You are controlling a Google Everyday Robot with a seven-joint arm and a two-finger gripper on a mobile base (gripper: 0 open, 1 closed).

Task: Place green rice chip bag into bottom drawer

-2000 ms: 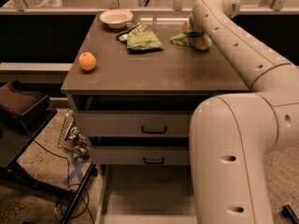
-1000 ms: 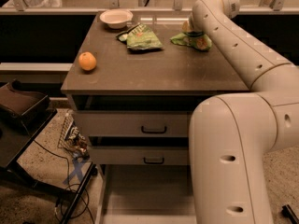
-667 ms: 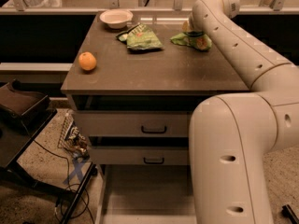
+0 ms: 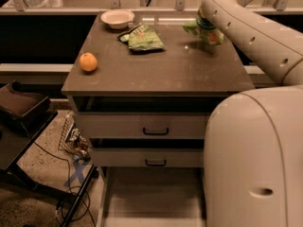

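Clamping green rice chip bag (image 4: 209, 33) (puffy, crinkled): gripper (image 4: 203, 22).

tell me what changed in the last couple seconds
The gripper, at the back right of the table, has lifted the green rice chip bag slightly up and right, clamped on it. Orange, bowl, flatter green bag and open bottom drawer unchanged.

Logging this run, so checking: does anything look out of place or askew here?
Nothing is spilled or damaged. The one oddity is the green rice chip bag, which looks crumpled and tilted at the gripper, above the far right corner of the table. The bottom drawer stands pulled out.
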